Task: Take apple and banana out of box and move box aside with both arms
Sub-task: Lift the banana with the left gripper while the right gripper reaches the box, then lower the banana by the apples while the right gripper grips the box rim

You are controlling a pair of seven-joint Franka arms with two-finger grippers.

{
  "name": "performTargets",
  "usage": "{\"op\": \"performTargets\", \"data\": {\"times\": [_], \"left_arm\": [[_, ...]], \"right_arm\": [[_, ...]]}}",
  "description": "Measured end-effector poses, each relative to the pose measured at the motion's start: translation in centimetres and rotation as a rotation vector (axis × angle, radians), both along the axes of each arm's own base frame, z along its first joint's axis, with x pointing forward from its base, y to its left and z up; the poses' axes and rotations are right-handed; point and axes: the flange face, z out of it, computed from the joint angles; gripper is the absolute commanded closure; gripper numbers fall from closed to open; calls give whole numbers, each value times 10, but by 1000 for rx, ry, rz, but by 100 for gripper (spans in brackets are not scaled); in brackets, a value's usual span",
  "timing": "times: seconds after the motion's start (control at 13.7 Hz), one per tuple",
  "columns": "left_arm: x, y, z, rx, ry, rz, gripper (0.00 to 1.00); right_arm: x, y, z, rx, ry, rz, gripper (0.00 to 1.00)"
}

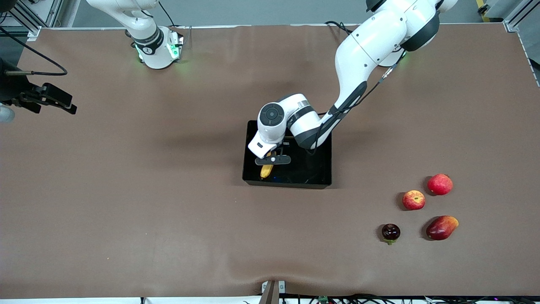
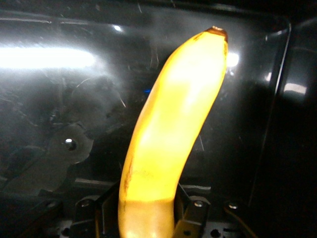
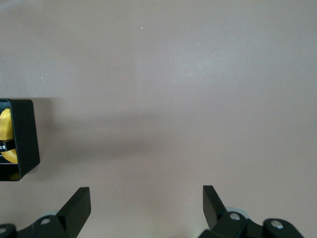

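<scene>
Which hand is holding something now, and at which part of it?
The left hand holds the banana around its middle, over the box. The right hand is open and holds nothing.

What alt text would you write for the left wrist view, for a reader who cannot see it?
The left gripper is shut on a long curved yellow banana, which fills the middle of the picture. Under it is the scratched floor of a glossy black rectangular plastic bin, with bright light reflections and one low upright wall at the side.
</scene>
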Motion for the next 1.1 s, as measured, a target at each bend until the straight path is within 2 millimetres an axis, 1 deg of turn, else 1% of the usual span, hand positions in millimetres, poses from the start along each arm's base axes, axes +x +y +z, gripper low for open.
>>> {"op": "performTargets", "data": {"times": [0.07, 0.15, 0.22, 0.37, 0.51, 0.59, 0.66, 0.73, 0.8, 0.88, 0.95, 1.02, 1.1], "left_arm": [[3, 1, 9, 8, -6, 6, 100], [7, 3, 22, 17, -15, 11, 100], [11, 4, 41, 23, -30, 13, 100], [13, 6, 90, 42, -69, 14, 100], [15, 15, 140, 72, -103, 26, 100], [19, 24, 162, 84, -118, 40, 100], [26, 37, 181, 98, -128, 54, 100], [35, 57, 198, 118, -133, 52, 100], [45, 81, 210, 133, -131, 35, 100], [55, 109, 219, 144, -123, 13, 100], [66, 140, 224, 157, -113, -13, 100], [74, 173, 226, 173, -99, -42, 100], [81, 206, 224, 192, -79, -72, 100]], "right_arm": [[1, 1, -2, 1, 3, 3, 0], [2, 5, -5, 3, 8, 11, 0], [4, 13, -9, 5, 15, 24, 0], [10, 36, -23, 6, 41, 65, 0], [20, 60, -48, 4, 84, 108, 0], [26, 72, -64, 2, 109, 127, 0], [32, 83, -80, 1, 133, 143, 0], [38, 92, -99, -2, 161, 158, 0], [45, 101, -118, -3, 180, 170, 0], [54, 111, -137, -2, 185, 182, 0], [61, 126, -155, 2, 184, 200, 0], [66, 145, -172, 4, 182, 219, 0], [70, 165, -188, 8, 176, 228, 0]]}}
